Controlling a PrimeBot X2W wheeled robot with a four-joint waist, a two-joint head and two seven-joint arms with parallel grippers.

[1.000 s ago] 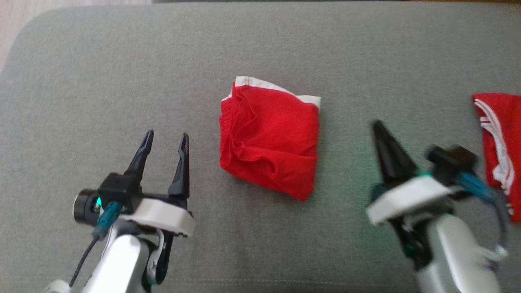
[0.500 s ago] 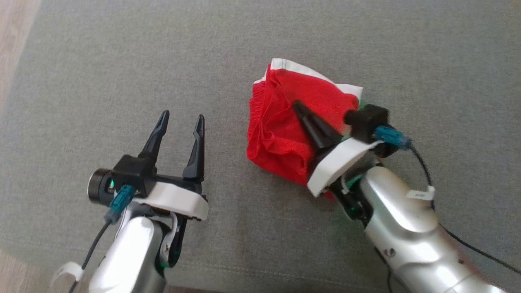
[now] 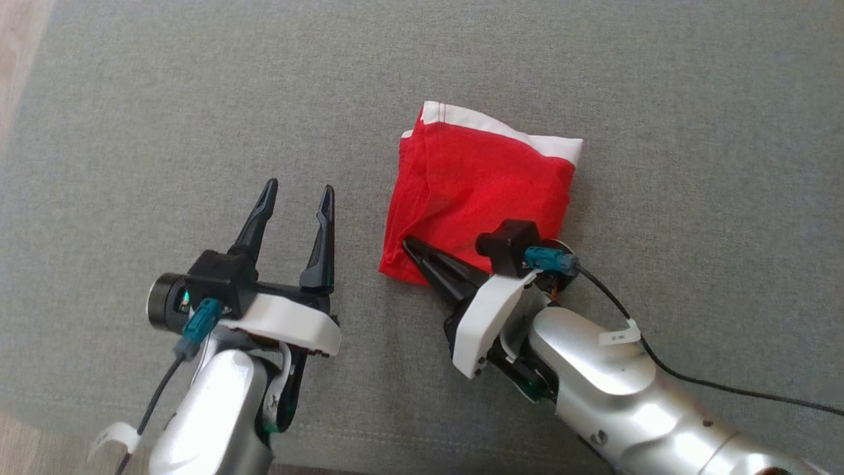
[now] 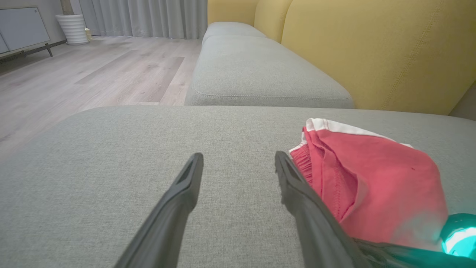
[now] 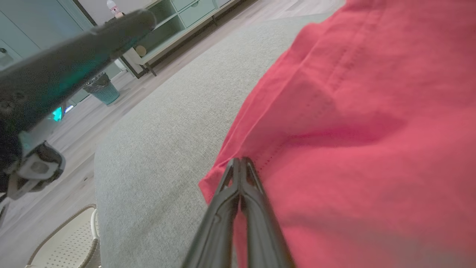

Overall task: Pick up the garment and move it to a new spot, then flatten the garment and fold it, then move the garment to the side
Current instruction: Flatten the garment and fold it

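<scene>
Two grippers at a folded red garment (image 3: 478, 185) on a grey sofa cushion (image 3: 165, 99).
The garment, with a white band along its far edge, lies flat near the middle of the cushion. The right gripper (image 3: 409, 245), fingers pressed together, has its tips at the garment's near left corner. The left gripper (image 3: 299, 189), fingers spread apart and holding nothing, hovers over bare cushion just left of the garment.

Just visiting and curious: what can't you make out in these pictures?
Head view: the right gripper and its arm cover the garment's near corner.
Right wrist view: whether the shut fingers pinch cloth or only press on it.
Left wrist view: the right gripper hides the garment's lower edge.
</scene>
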